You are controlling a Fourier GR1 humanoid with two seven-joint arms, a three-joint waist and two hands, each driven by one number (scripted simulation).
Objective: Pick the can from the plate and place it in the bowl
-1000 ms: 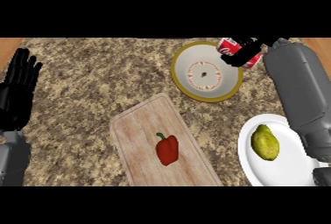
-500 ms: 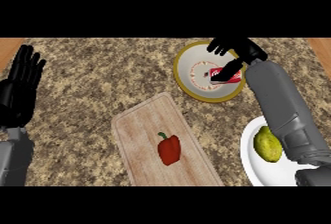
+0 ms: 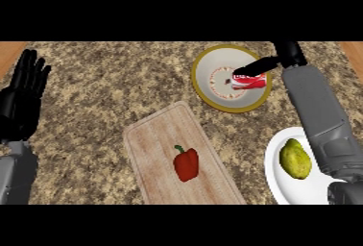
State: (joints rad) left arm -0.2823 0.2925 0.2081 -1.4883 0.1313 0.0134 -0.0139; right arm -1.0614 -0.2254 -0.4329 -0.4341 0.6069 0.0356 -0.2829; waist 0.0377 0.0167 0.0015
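Observation:
A red can [image 3: 249, 81] lies on its side inside the yellow-rimmed white bowl [image 3: 211, 77] at the back right of the counter. My right hand [image 3: 284, 55] hovers at the bowl's far right edge, open, with a straight finger [image 3: 257, 64] reaching over the can's top; whether it touches the can is unclear. The white plate [image 3: 278, 183] at the front right carries only a yellow-green lemon [image 3: 295, 159]. My left hand [image 3: 21, 103] rests open, fingers up, at the left edge.
A wooden cutting board [image 3: 156, 144] with a red bell pepper [image 3: 187, 163] on it lies in the middle front. My right forearm [image 3: 322, 125] crosses the plate's right side. Speckled stone counter runs between the left hand and the board.
The right hand carried the can from the bowl's far rim down into the bowl, opened, and has drawn back to the upper right. The can now lies in the bowl. The left hand stayed put.

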